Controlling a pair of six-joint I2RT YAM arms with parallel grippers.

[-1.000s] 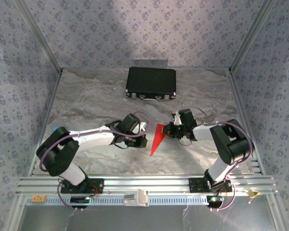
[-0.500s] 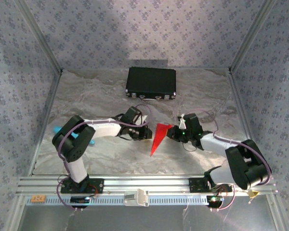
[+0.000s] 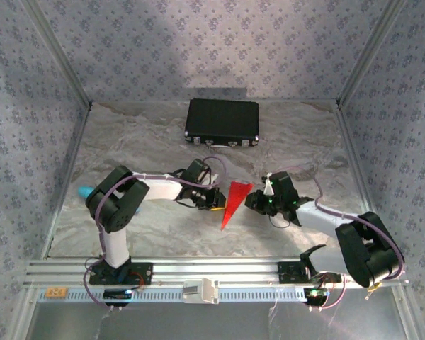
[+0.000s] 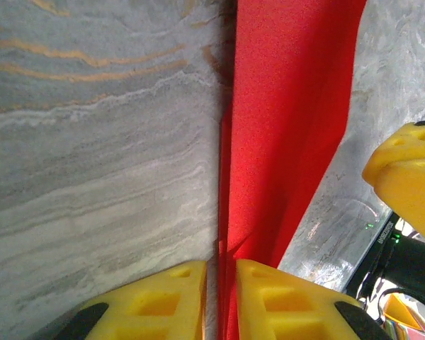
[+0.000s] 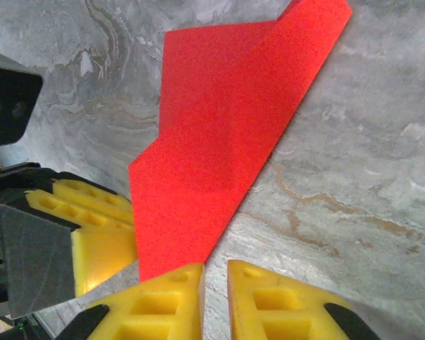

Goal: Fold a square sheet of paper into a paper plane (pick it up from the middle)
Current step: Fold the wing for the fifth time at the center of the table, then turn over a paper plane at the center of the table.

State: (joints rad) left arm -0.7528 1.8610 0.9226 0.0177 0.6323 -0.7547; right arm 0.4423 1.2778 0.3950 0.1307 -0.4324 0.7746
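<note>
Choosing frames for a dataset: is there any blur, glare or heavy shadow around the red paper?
Top external: even, soft light, no glare, the paper plane small but distinct. Left wrist: very close, grainy red, a dark shadow along its fold edge. Right wrist: sharp paper edges, flat saturated red, veins of the table clear.

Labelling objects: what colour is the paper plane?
The paper plane is plain bright red; clearest in right wrist view.

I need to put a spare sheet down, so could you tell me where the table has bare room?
Crowded: the centre, where the left gripper and right gripper flank the paper plane. Bare: the band between them and the black case; the far corners beside the case; the near strip from the plane's tip to the front rail.
</note>
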